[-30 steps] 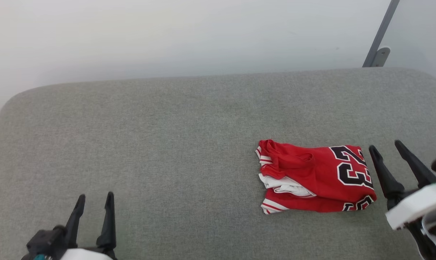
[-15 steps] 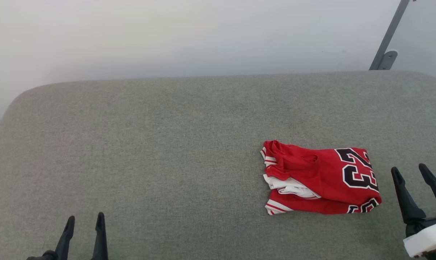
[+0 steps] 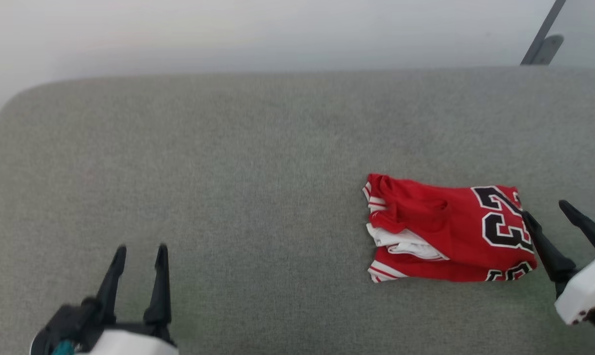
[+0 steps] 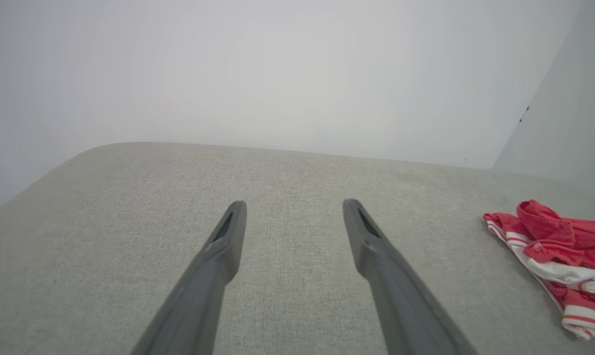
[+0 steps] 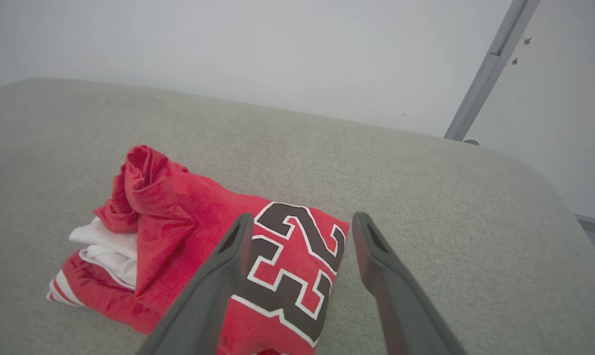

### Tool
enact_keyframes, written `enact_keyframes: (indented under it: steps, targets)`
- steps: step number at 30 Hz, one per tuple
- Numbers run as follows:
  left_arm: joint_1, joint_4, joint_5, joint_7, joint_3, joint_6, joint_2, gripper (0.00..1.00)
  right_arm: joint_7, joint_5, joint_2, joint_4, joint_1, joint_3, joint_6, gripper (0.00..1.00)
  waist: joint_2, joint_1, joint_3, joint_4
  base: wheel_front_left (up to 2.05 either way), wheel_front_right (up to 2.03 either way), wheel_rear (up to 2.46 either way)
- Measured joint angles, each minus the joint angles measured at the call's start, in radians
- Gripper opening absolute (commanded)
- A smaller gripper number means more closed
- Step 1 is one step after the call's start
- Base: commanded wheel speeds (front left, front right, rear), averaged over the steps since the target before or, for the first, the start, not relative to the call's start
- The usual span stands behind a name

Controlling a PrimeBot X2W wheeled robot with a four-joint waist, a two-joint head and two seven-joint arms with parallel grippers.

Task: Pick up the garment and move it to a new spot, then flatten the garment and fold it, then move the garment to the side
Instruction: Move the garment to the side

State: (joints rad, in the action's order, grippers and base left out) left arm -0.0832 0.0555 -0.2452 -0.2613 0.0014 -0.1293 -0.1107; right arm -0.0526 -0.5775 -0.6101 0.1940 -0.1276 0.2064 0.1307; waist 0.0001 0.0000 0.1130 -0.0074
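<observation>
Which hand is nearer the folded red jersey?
Right. The right hand is open at the numbered edge of the jersey; the left hand is open far across the grey cushion, to its left.

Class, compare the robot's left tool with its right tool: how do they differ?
The left tool is over bare grey cushion, far from the garment; the right tool is at the garment's numbered edge. The left tool points roughly up the head view; the right tool leans left. Both are open, holding nothing.
</observation>
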Motion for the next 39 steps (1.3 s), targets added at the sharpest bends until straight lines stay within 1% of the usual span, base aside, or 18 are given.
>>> enact_keyframes:
  steps: [2,4,8,11,13,17,19,23,24,25,26,27,33,39]
  targets:
    - [0.035,0.005,0.0,0.0,-0.01,0.0,-0.003,1.0,0.08,-0.029,-0.037,0.012,-0.037,0.036,0.0,1.0,0.0,0.0,0.025,0.003,0.0,0.0,0.0]
    - [0.07,0.013,0.006,0.0,-0.028,0.0,-0.011,1.0,0.183,-0.061,-0.085,0.033,-0.069,0.077,0.0,1.0,0.0,0.0,0.053,0.005,0.0,0.0,0.0]
    - [0.139,0.021,0.006,0.0,-0.049,0.0,-0.012,1.0,0.355,-0.152,-0.151,0.062,-0.141,0.091,0.0,1.0,0.0,0.0,0.113,0.013,0.0,0.0,0.0]
    - [0.178,0.031,0.005,0.0,-0.072,0.0,-0.013,1.0,0.455,-0.209,-0.183,0.061,-0.182,0.112,0.0,1.0,0.0,0.0,0.157,0.02,0.0,0.0,0.0]
    - [0.205,0.038,0.001,0.0,-0.084,0.0,-0.014,1.0,0.491,-0.237,-0.202,0.049,-0.208,0.128,0.0,1.0,0.0,0.0,0.186,0.026,0.0,0.0,0.0]
    - [0.254,0.045,0.001,0.0,-0.101,0.0,-0.014,1.0,0.571,-0.295,-0.217,0.049,-0.243,0.162,0.0,1.0,0.0,0.0,0.237,0.04,0.0,0.0,0.0]
    - [0.273,0.047,0.001,0.0,-0.109,0.0,-0.013,1.0,0.604,-0.306,-0.239,0.045,-0.26,0.18,0.0,1.0,0.0,0.0,0.259,0.049,0.0,0.0,0.0]
    - [0.303,0.053,0.001,0.0,-0.121,0.0,-0.011,1.0,0.644,-0.329,-0.254,0.045,-0.281,0.198,0.0,1.0,0.0,0.0,0.296,0.068,0.0,0.0,0.0]
    - [0.307,0.058,0.002,0.0,-0.124,0.0,-0.012,1.0,0.653,-0.334,-0.256,0.047,-0.285,0.201,0.0,0.96,0.0,0.0,0.304,0.072,0.0,0.0,0.0]
    - [0.308,0.061,0.002,0.0,-0.125,0.0,-0.013,1.0,0.664,-0.342,-0.259,0.046,-0.29,0.205,0.0,0.47,0.0,0.0,0.31,0.076,0.0,0.0,0.0]
    - [0.31,0.063,0.002,0.0,-0.127,0.0,-0.013,1.0,0.671,-0.347,-0.264,0.045,-0.294,0.209,0.0,0.28,0.0,0.0001,0.315,0.079,0.0,0.0,0.0]
    - [0.313,0.065,0.002,0.0,-0.126,0.0,-0.014,1.0,0.672,-0.354,-0.265,0.045,-0.294,0.209,0.0,0.0,0.0,0.0,0.32,0.081,0.0,0.0,0.0]
    - [0.323,0.073,0.002,0.0,-0.122,0.0,-0.022,1.0,0.661,-0.384,-0.248,0.042,-0.299,0.216,0.005,0.0,0.0,0.0,0.323,0.071,0.0,0.0,0.0]
    - [0.327,0.07,0.006,0.0,-0.134,0.0,-0.041,1.0,0.591,-0.402,-0.221,0.058,-0.302,0.197,0.006,0.0,0.0,0.0,0.318,0.026,0.0,0.0,0.0]
